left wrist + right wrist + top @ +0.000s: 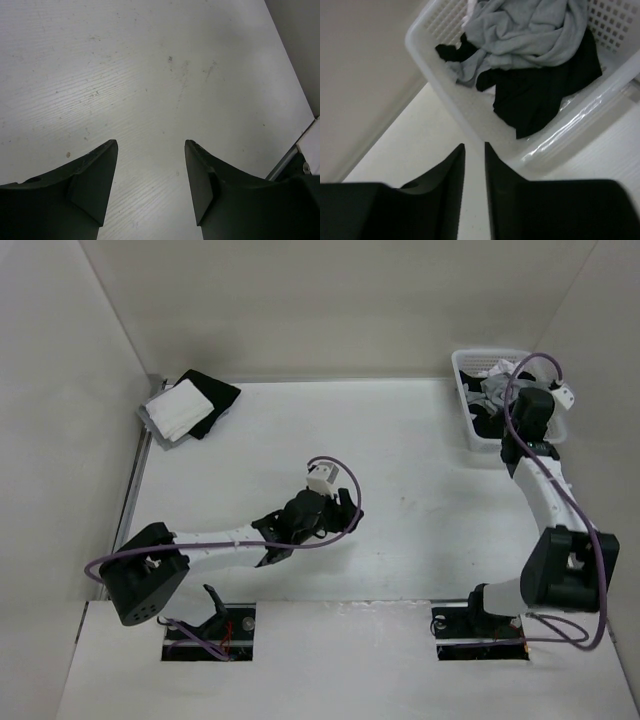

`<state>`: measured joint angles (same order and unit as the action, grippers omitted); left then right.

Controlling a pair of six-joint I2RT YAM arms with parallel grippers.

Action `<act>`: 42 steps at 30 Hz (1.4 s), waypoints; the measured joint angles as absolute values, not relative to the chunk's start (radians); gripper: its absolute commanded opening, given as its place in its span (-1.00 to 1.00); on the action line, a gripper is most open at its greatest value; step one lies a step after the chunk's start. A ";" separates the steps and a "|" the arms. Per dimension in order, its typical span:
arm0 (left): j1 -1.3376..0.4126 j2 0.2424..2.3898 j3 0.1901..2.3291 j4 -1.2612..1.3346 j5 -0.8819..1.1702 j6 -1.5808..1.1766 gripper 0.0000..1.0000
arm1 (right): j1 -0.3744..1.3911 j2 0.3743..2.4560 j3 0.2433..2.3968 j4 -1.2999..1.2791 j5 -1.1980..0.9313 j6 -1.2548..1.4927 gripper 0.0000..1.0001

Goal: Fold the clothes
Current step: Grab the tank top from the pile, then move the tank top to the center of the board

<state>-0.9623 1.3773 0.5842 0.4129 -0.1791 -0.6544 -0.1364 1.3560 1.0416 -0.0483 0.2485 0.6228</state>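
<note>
Grey top [530, 30] lies crumpled in the white basket [427, 55] at the table's [125, 65] far right corner, heaped over a black garment [545, 90], nothing gripping it. Right gripper [474, 147] hovers just outside the basket's near wall, fingers nearly together with a slim gap, empty; left gripper [150, 145] sits mid-table, well apart from the basket, fingers wide apart over bare surface, empty. Far left corner: white folded cloth [175, 408] on a black cloth [215, 390].

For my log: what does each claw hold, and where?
Nothing: left claw and right claw are empty. The light grey knit top lies in a white basket.
</note>
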 measured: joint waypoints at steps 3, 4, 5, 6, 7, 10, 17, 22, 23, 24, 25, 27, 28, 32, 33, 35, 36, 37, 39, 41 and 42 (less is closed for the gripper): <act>-0.945 1.385 0.573 0.438 -0.174 -0.653 0.08 | -0.204 1.562 1.206 -0.048 0.264 0.617 -0.19; -0.935 1.393 0.571 0.442 -0.175 -0.653 0.07 | -0.215 1.602 1.241 -0.054 0.265 0.616 -0.15; -0.926 1.402 0.571 0.445 -0.177 -0.653 0.07 | -0.232 1.668 1.296 -0.054 0.266 0.612 -0.09; -0.923 1.407 0.571 0.445 -0.177 -0.653 0.06 | -0.245 1.730 1.346 -0.059 0.266 0.606 -0.05; -0.916 1.417 0.571 0.447 -0.179 -0.653 0.06 | -0.256 1.784 1.386 -0.065 0.268 0.602 0.01; -0.908 1.441 0.571 0.449 -0.179 -0.653 0.06 | -0.287 1.925 1.490 -0.102 0.272 0.591 0.09; -0.897 1.524 0.572 0.472 -0.170 -0.653 0.06 | -0.325 2.141 1.684 -0.171 0.271 0.578 -0.01; -0.894 1.570 0.580 0.484 -0.157 -0.654 0.06 | -0.326 2.204 1.774 -0.179 0.271 0.582 -1.00; -0.891 1.578 0.580 0.484 -0.152 -0.654 0.06 | -0.326 2.204 1.774 -0.180 0.270 0.585 -1.00; -0.890 1.580 0.580 0.483 -0.149 -0.654 0.06 | -0.326 2.201 1.767 -0.170 0.269 0.591 -1.00; -0.888 1.582 0.580 0.483 -0.147 -0.654 0.06 | -0.326 2.194 1.755 -0.157 0.268 0.595 -1.00; -0.884 1.582 0.580 0.488 -0.144 -0.654 0.06 | -0.325 2.129 1.657 -0.112 0.263 0.606 -1.00; -0.883 1.582 0.581 0.490 -0.144 -0.655 0.05 | -0.321 2.083 1.603 -0.091 0.260 0.610 -1.00; -0.877 1.582 0.583 0.492 -0.141 -0.658 0.04 | -0.272 1.742 1.388 -0.044 0.254 0.625 -1.00; -0.877 1.582 0.583 0.492 -0.141 -0.658 0.04 | -0.248 1.661 1.372 -0.026 0.253 0.625 -1.00; -0.872 1.573 0.583 0.488 -0.141 -0.659 0.03 | -0.173 1.472 1.316 0.020 0.250 0.625 -1.00; -0.868 1.561 0.583 0.484 -0.143 -0.659 0.03 | -0.114 1.344 1.292 0.031 0.241 0.625 -1.00; -0.862 1.538 0.583 0.482 -0.143 -0.659 0.03 | -0.068 1.271 1.286 0.045 0.233 0.625 -1.00; -0.831 1.466 0.582 0.465 -0.150 -0.664 0.03 | 0.060 1.105 1.283 0.073 0.213 0.623 -1.00; -0.794 1.390 0.582 0.454 -0.162 -0.670 0.03 | 0.201 0.971 1.286 0.080 0.194 0.619 -0.96; -0.776 1.354 0.579 0.443 -0.167 -0.673 0.03 | 0.255 0.936 1.289 0.079 0.189 0.617 -0.95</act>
